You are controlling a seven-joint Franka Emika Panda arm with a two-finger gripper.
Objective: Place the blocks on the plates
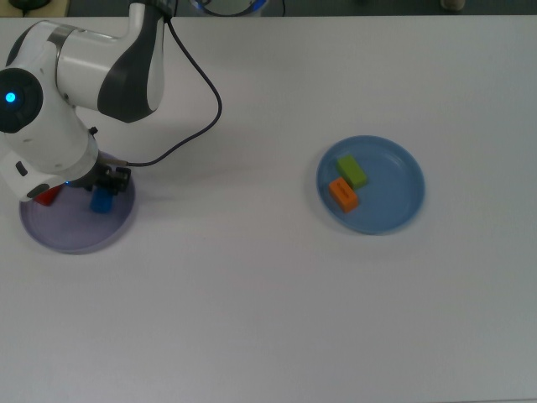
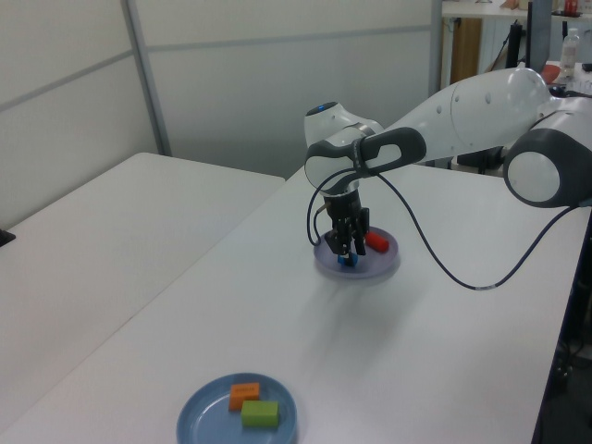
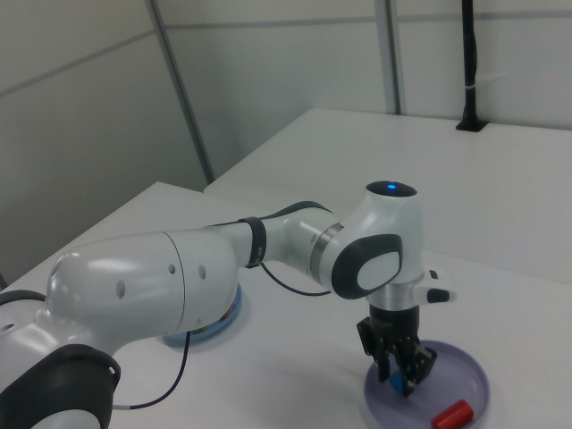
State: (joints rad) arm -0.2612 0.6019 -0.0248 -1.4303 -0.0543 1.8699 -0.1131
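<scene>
My gripper is opening around the blue cube, which is low over the lavender plate, on or just above its surface. The left view shows the gripper pointing straight down with the cube at its tips. On the same plate lies the red block, partly hidden under the arm in the top view. The green block and the orange block lie side by side on the light blue plate.
A black cable loops from the arm over the white table. In the right view the arm's bulk hides most of the blue plate. Wall panels stand behind the table.
</scene>
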